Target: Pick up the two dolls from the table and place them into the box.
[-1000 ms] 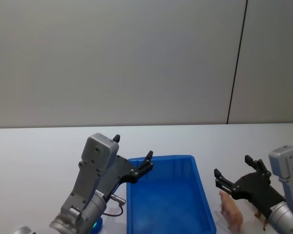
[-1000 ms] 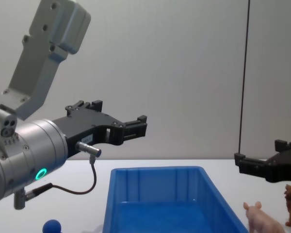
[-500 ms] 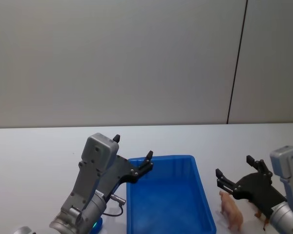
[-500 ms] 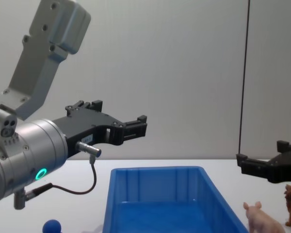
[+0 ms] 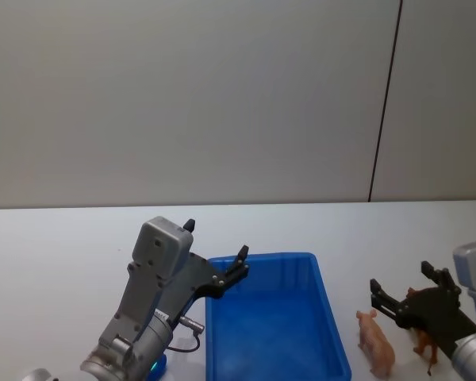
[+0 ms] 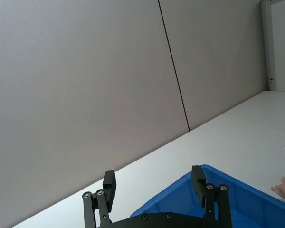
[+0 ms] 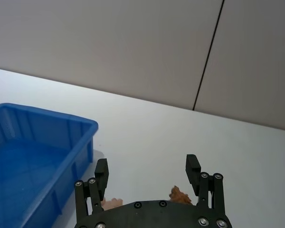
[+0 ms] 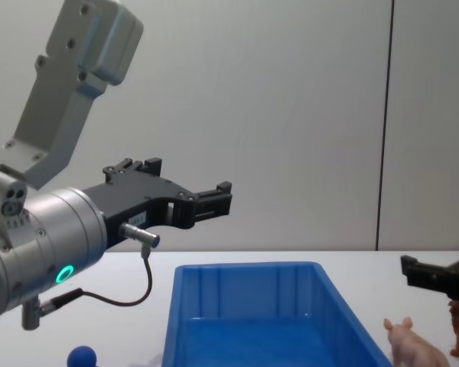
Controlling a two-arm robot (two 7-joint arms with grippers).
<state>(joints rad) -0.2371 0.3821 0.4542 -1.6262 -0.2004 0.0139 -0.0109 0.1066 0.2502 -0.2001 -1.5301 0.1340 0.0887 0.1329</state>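
Dolls both stood on table (image 5: 63,254), outside box (image 5: 262,259): pig (image 5: 376,343) at box's 3 o'clock, lion (image 5: 423,348) just beside pig, again at 3 o'clock. Above them hung right gripper (image 5: 402,282), mostly over lion, claw released, holding nothing. Over box's 10 o'clock corner hovered left gripper (image 5: 216,240), claw released too, empty. At box's 8 o'clock sat blue ball (image 8: 82,356).

Right gripper (image 5: 400,278), black two-fingered claw, has drawn back toward the robot and to the right, away from the bright blue plastic bin (image 5: 328,302). It sits lower in the chest view. Fingers spread as before. Pale pink toy pig (image 5: 375,341) now stands uncovered. Claw now hangs over the orange-brown maned lion figure (image 5: 424,349) instead.
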